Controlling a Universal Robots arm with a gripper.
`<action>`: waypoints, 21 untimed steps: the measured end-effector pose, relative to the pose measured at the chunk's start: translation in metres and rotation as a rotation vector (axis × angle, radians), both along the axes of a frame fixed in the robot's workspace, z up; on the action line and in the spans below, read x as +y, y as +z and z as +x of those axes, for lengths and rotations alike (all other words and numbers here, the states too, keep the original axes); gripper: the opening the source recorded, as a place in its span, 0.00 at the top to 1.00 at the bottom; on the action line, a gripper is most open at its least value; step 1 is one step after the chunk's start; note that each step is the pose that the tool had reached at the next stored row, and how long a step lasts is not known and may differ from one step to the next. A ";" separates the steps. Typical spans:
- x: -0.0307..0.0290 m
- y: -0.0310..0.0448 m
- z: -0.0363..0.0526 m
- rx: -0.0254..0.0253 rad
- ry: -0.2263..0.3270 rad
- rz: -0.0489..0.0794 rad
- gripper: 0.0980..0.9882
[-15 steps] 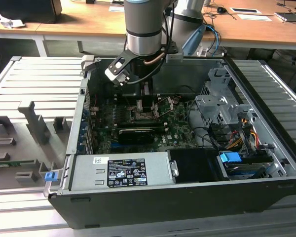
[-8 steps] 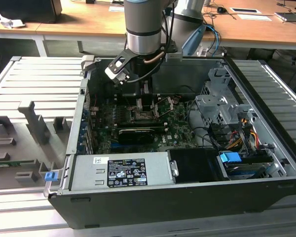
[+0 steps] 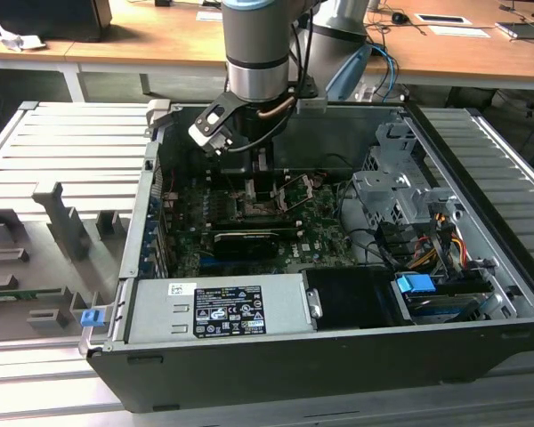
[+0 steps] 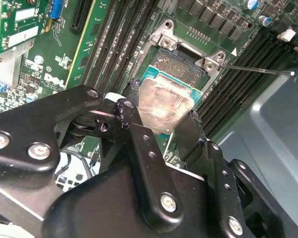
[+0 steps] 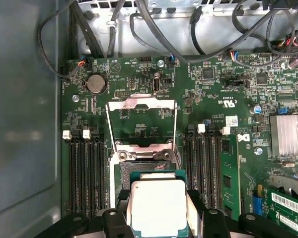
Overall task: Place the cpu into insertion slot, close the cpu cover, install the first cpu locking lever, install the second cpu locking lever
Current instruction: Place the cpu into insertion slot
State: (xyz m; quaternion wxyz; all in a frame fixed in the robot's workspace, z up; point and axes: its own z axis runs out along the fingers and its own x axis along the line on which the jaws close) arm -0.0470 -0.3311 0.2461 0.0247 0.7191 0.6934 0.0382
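In both wrist views my gripper [image 4: 161,109] [image 5: 157,210] is shut on the cpu [image 4: 165,96] [image 5: 156,198], a square chip with a silvery top and a green rim. The chip hangs tilted just over the near edge of the insertion slot [image 5: 139,167] [image 4: 181,63], a dark square socket with a metal rim. I cannot tell whether it touches the socket. Beyond the slot the cpu cover [image 5: 141,104] stands swung open. A thin lever rod [image 4: 253,70] sticks out sideways beside the socket. In the exterior view the gripper [image 3: 262,184] reaches down into the open computer case above the motherboard.
Black memory slots [image 5: 87,171] flank the socket on both sides. A long black graphics card [image 3: 245,240] lies nearer the camera, then the power supply box [image 3: 218,307]. A drive cage with cables [image 3: 400,200] fills the exterior view's right. A grey fixture tray [image 3: 53,231] lies outside the case.
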 end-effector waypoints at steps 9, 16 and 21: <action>0.0011 -0.0113 -0.0017 0.0000 0.008 0.002 0.52; 0.0012 -0.0164 -0.0018 0.0000 0.010 0.002 0.52; 0.0013 -0.0197 -0.0017 0.0003 0.017 0.002 0.52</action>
